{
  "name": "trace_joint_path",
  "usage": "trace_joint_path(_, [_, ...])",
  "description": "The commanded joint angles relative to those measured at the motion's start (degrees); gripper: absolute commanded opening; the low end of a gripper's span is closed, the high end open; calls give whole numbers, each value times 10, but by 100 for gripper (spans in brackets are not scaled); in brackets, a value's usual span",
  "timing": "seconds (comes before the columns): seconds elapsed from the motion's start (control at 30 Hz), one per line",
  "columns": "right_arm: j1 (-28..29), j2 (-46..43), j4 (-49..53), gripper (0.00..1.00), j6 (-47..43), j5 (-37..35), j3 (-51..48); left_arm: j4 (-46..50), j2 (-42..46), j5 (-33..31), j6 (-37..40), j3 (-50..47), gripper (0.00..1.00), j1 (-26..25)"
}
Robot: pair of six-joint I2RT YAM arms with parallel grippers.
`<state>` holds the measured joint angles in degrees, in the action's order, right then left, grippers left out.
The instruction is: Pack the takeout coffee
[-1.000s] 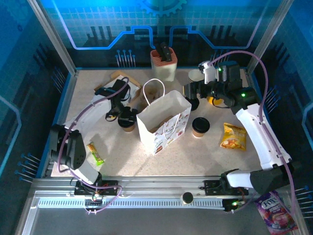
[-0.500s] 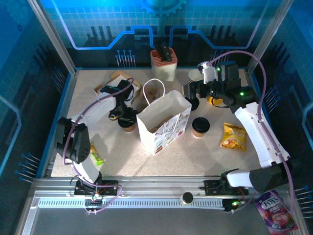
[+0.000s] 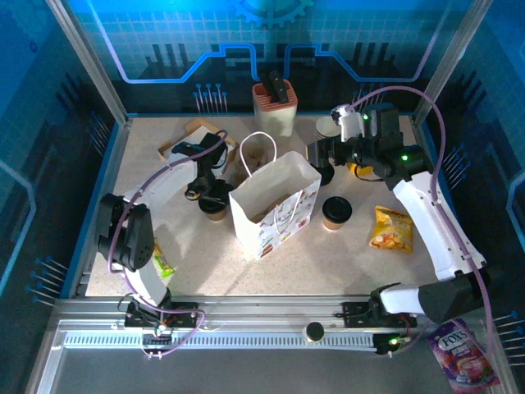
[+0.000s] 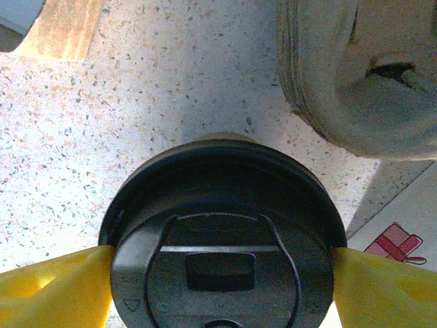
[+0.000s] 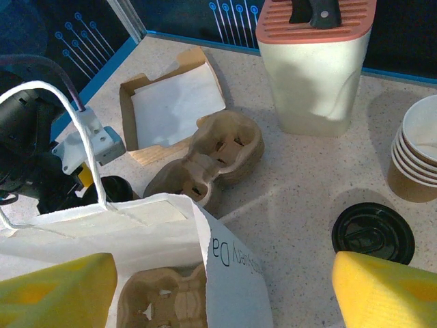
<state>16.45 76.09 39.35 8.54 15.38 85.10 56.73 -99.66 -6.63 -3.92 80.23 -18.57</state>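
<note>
Takeout coffee (image 4: pixel 220 205) gripped by left claw (image 4: pixel 220 280); purple packet (image 3: pixel 462 353) reads FOX'S.

left fingers (image 4: pixel 48 287) closed in against the lidded coffee cup (image 4: pixel 222 239), left arm (image 3: pixel 127 238) elbow shifted slightly rightward

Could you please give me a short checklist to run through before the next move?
1. Left tool straddles the lidded cup, one finger at each side of the lid: ok.
2. Grip firm on that cup: cannot tell.
3. Paper bag upright, mouth open: ok.
4. Cup carrier lies inside the bag: ok.
5. Right tool open, holding nothing: ok.
</note>
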Motion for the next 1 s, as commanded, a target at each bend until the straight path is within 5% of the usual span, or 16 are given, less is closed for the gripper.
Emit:
trace_joint_path(0.0, [-5, -10, -9, 83, -9, 0, -6, 22, -8, -8, 13, 19, 79, -5])
trace_joint_path(0.97, [-5, -5, -7, 84, -10, 2, -7, 28, -16, -12, 20, 14, 72, -5])
